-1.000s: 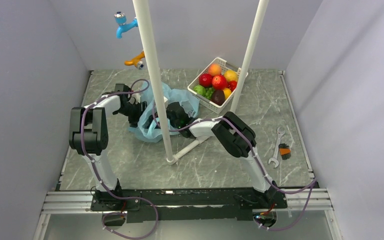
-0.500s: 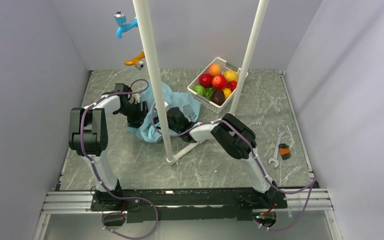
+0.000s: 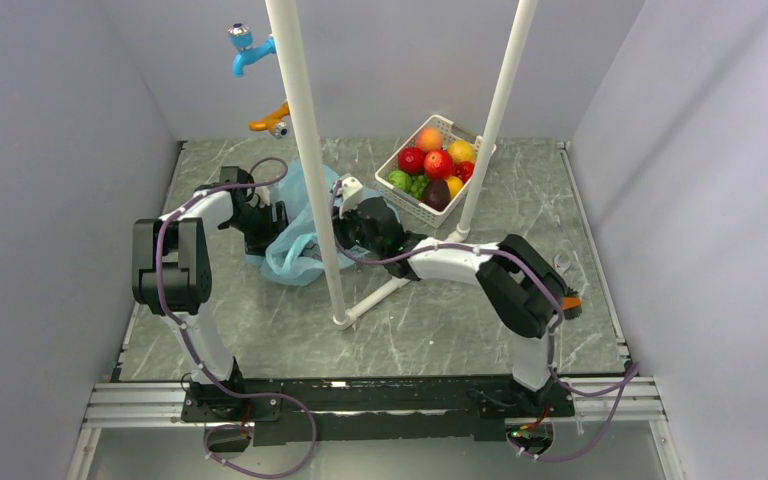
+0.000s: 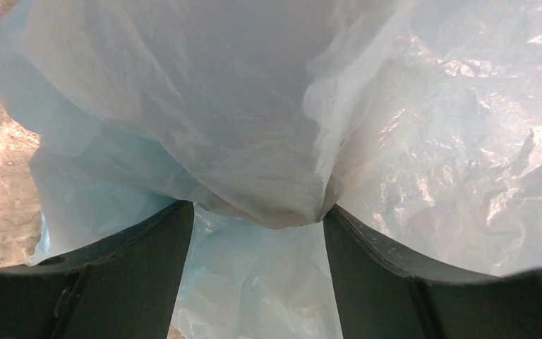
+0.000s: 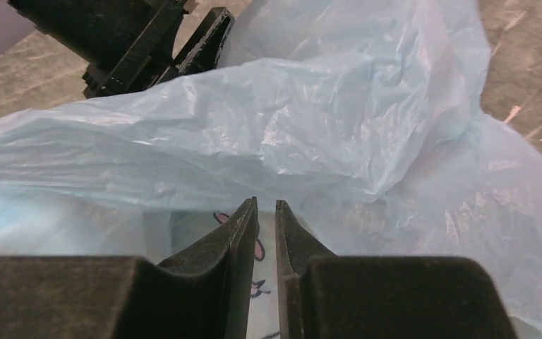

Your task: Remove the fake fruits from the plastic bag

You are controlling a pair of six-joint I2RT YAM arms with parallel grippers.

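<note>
While my right gripper (image 5: 266, 205) pinched nearly shut at three o'clock of the bag (image 5: 324, 120), my left gripper (image 4: 256, 212) spread wider at nine o'clock; no fruit freed.

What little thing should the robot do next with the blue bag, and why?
Probably close the left gripper on the plastic bag: its fingers stand open with a fold of film between them. The right gripper is nearly closed at the bag's other side, maybe pinching film. Holding both sides might let the arms spread the bag open.
</note>
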